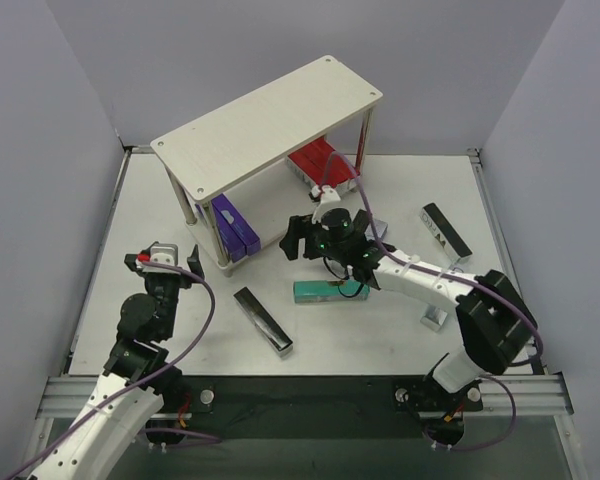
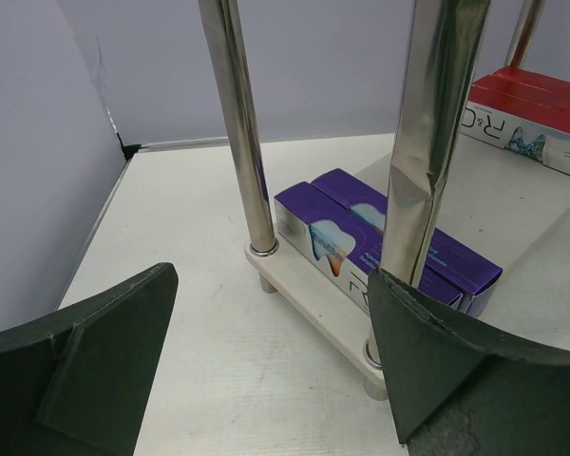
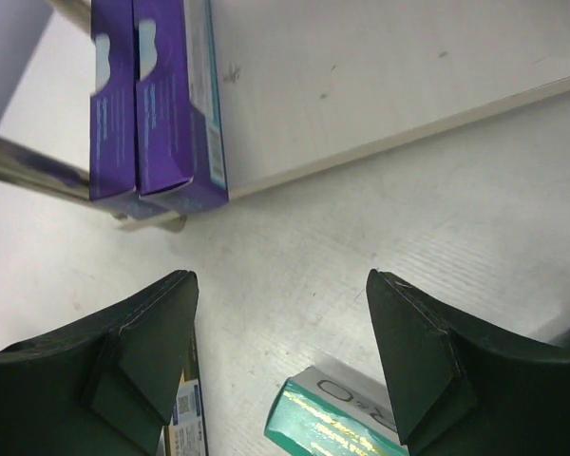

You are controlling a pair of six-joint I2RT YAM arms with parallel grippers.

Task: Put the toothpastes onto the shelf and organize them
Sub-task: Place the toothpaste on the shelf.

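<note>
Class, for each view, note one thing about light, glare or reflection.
Top external: soft even light, pale sheen on the glossy black carton. Left wrist: the polished metal shelf leg mirrors its surroundings. Right wrist: the foil-like teal carton glitters.

left tool (image 2: 271, 280) spread wide; right tool (image 3: 280, 280) parted, pointing more sideways than down.

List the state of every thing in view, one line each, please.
shelf, standing upright
purple cartons, side by side on the lower board
red cartons, on the lower board, far end
teal carton, flat on the table under the right arm
near black carton, flat on the table
far black carton, flat on the table
left hand, open, empty
right hand, open, empty
</note>
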